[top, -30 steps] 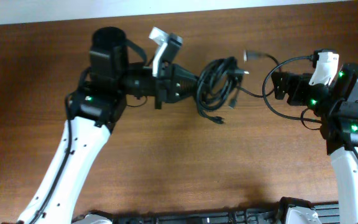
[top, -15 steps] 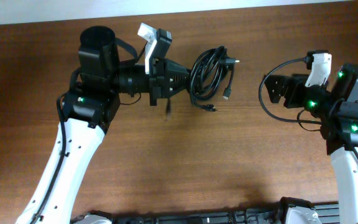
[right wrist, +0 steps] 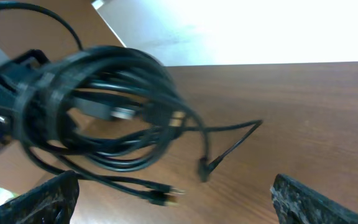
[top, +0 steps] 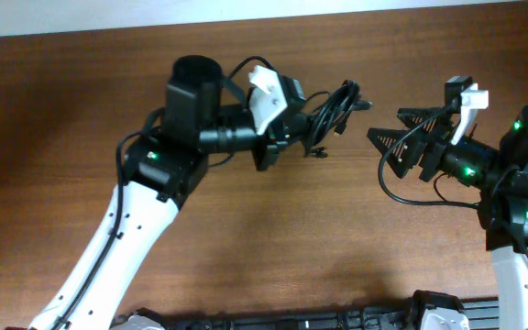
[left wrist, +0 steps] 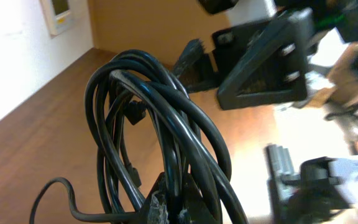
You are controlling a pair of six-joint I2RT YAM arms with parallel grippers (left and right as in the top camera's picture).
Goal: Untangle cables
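The cables are one bundle of thin black looped cords (top: 331, 112), lifted off the table. My left gripper (top: 302, 126) is shut on the bundle's lower part; in the left wrist view the loops (left wrist: 160, 124) rise out of the closed gripper (left wrist: 180, 210). My right gripper (top: 385, 130) is open and empty, facing the bundle from the right with a small gap. In the right wrist view the bundle (right wrist: 104, 106) hangs ahead of the open gripper (right wrist: 179, 202), with loose plug ends (right wrist: 161, 195) dangling below it.
The brown wooden table (top: 273, 238) lies under both arms. A thicker black wire (top: 394, 188) loops from the right arm. The pale wall edge (top: 81, 14) runs along the back.
My left gripper has kept the bundle held up and moved it slightly right, toward the right arm. My right gripper has swung left to face the bundle, with its jaws wide apart.
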